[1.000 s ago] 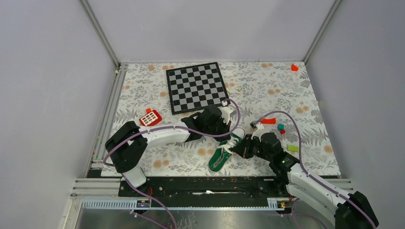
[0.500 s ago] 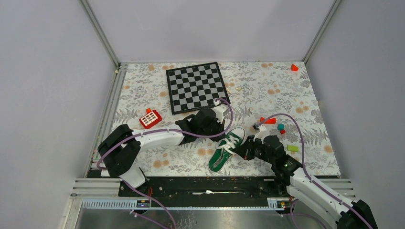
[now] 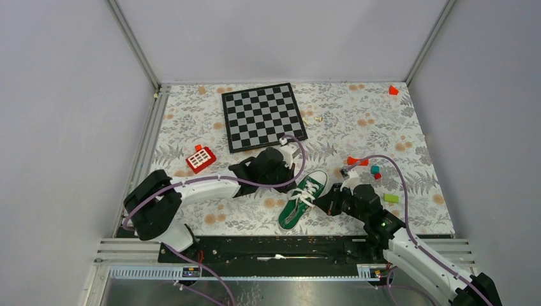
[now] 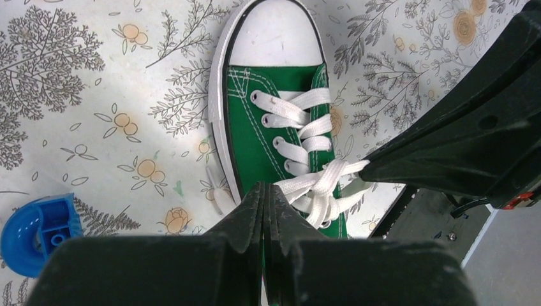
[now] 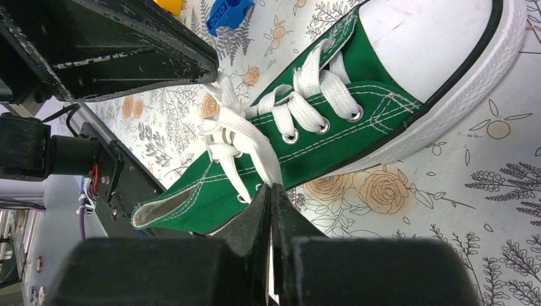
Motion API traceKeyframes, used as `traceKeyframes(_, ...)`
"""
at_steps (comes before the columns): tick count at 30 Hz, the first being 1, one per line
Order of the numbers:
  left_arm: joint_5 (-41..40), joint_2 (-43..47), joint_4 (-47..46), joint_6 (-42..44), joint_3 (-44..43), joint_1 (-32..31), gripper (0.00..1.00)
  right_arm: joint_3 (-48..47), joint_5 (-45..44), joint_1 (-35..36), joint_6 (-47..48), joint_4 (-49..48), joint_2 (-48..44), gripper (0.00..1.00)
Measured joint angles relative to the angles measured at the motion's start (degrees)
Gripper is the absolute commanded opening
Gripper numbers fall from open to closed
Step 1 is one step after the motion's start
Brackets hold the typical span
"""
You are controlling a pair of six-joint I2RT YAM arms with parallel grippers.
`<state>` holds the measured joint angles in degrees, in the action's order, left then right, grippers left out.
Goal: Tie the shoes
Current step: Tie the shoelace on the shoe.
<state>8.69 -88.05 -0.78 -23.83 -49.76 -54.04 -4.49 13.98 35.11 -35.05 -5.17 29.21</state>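
The green shoe (image 3: 303,200) lies on the floral table with its white toe cap (image 4: 279,38) pointing away from the arms. Its white laces (image 4: 322,185) are bunched in a knot over the tongue. My left gripper (image 4: 265,190) is shut, and a lace strand runs from the knot into its tips. My right gripper (image 5: 270,189) is shut on another strand at the shoe's other side. In the top view the left gripper (image 3: 292,183) sits at the shoe's left and the right gripper (image 3: 321,204) at its right, with the laces (image 5: 237,137) stretched between them.
A chessboard (image 3: 263,116) lies at the back. A red toy (image 3: 200,157) sits to the left. Small blocks lie to the right: red (image 3: 358,161), teal (image 3: 375,169), yellow-green (image 3: 391,198). A red block (image 3: 393,90) is far back right. A blue block (image 4: 35,233) lies near the shoe.
The left gripper has drawn back to the left and the right gripper has barely moved, each keeping its lace. The shoe has hardly moved.
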Motion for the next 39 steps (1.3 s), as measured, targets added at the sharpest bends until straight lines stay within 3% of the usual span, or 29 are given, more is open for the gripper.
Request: traceKeyframes(39, -3.21, 8.04, 3.96, -0.66, 6.75, 0.24, 0.00, 2.14, -3.63, 0.04, -4.79, -4.26, -4.85, 0.00)
